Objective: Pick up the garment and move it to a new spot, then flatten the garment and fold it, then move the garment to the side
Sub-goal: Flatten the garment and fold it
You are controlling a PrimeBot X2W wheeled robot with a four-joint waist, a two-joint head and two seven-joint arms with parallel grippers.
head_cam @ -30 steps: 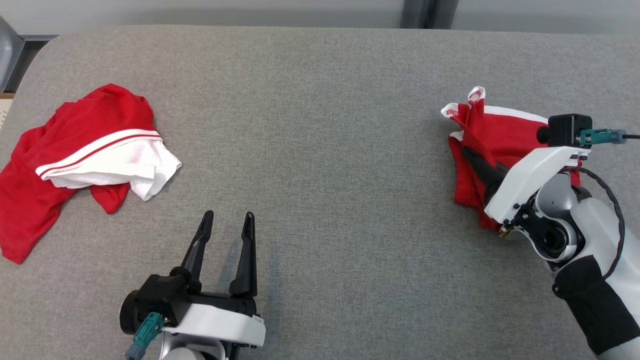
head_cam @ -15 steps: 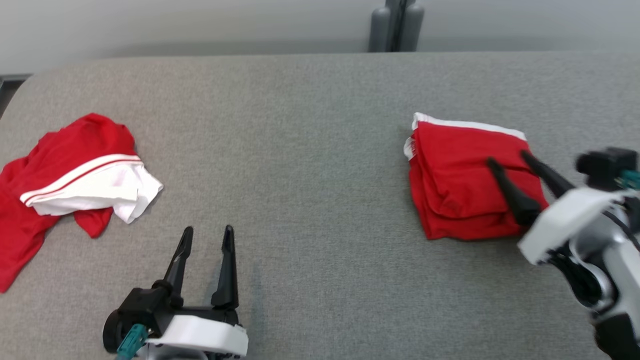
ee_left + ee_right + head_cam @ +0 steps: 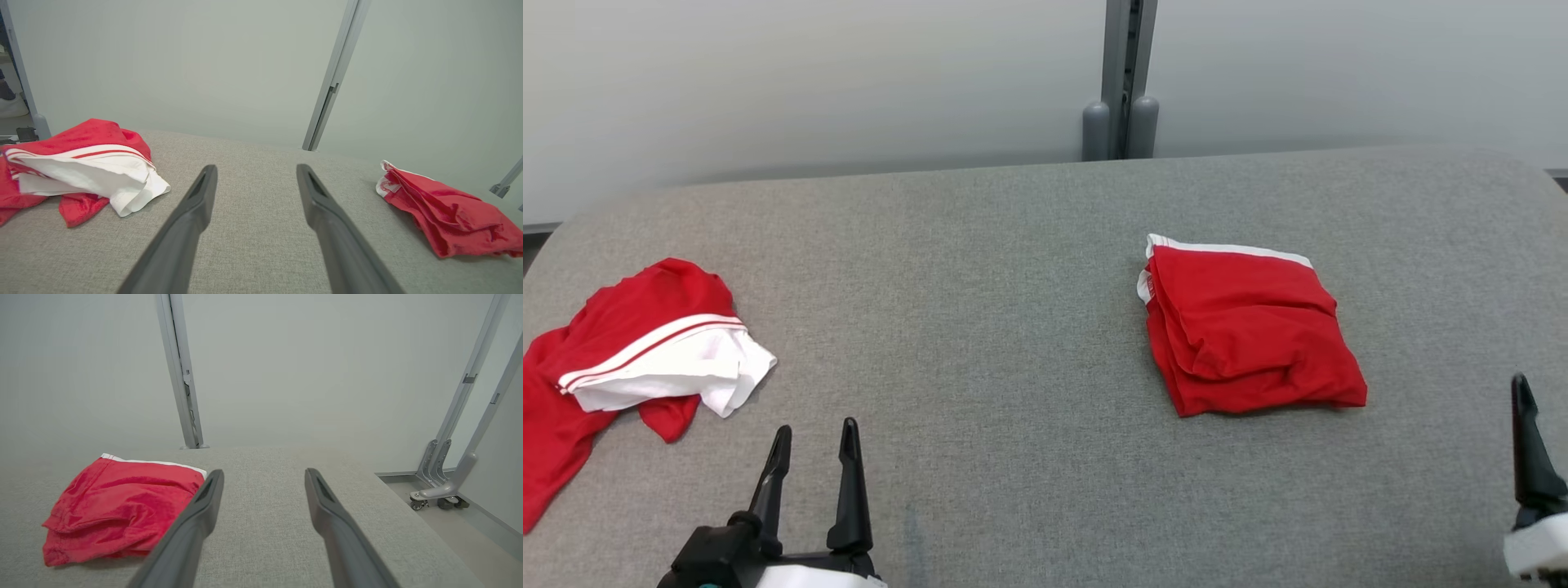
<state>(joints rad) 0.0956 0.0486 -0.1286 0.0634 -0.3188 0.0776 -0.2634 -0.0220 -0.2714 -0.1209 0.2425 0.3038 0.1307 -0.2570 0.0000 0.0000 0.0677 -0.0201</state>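
Well left of right fingers [image 3: 1531, 457], garment [image 3: 1245, 327]

On the table [image 3: 1013, 269], folded garment [image 3: 1245, 335] at right, crumpled garment [image 3: 637, 359] at far left

1. Red garment [image 3: 1245, 335] with white trim along its far edge, folded into a rough square, a few layers thick and slightly wrinkled.
2. Lies flat on the right half of the grey table [image 3: 1013, 286], apart from its edges.
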